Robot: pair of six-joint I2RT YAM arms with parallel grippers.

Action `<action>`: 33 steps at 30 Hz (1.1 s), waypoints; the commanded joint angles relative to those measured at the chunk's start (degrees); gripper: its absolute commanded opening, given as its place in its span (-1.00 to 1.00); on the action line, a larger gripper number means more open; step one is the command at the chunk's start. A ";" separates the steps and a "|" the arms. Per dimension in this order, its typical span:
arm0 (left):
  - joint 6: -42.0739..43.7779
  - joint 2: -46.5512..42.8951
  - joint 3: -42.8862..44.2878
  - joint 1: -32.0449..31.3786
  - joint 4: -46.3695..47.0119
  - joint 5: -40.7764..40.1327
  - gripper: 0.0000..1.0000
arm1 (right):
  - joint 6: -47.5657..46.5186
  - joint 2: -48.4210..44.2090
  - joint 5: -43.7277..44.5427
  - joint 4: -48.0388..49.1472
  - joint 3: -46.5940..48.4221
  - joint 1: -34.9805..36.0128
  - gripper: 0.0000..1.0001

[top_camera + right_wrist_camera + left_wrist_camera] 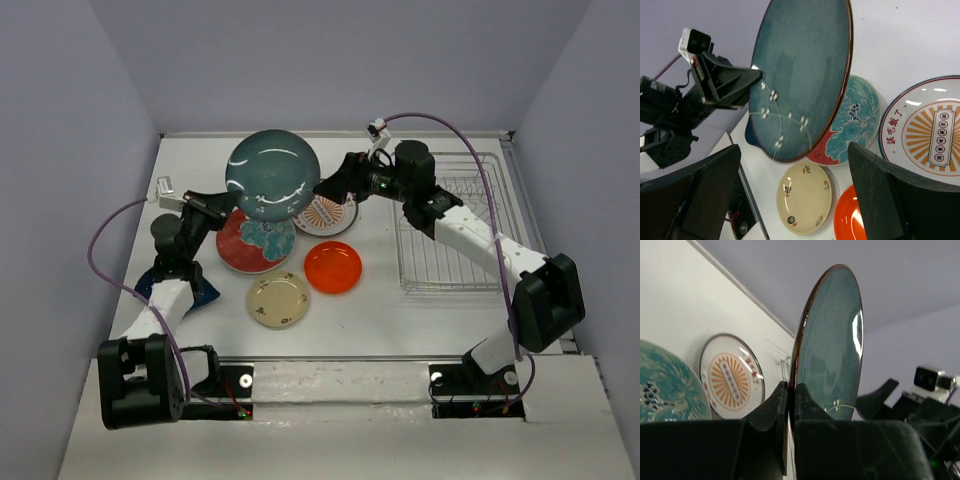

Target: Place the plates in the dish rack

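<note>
Over the table (pixel 400 320), left gripper (pixel 791 395) clamps the teal plate (pixel 272 175) aloft, right gripper (pixel 332 186) gapes empty beside it, rack (pixel 430 265) apparently bare.

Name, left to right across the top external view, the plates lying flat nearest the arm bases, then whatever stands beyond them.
dark blue plate → cream plate → orange-red plate → dish rack

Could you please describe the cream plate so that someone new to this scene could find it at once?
Start at the wire rack on the right and move left to the plain orange plate. Just left of that, toward the near edge, lies the cream plate, the only beige one, with a few small marks.
</note>
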 commanded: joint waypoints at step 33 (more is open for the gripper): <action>19.00 -21.33 -1.06 -10.84 -12.93 20.79 0.98 | 7.89 -17.63 4.54 -0.52 -9.46 -17.56 -0.86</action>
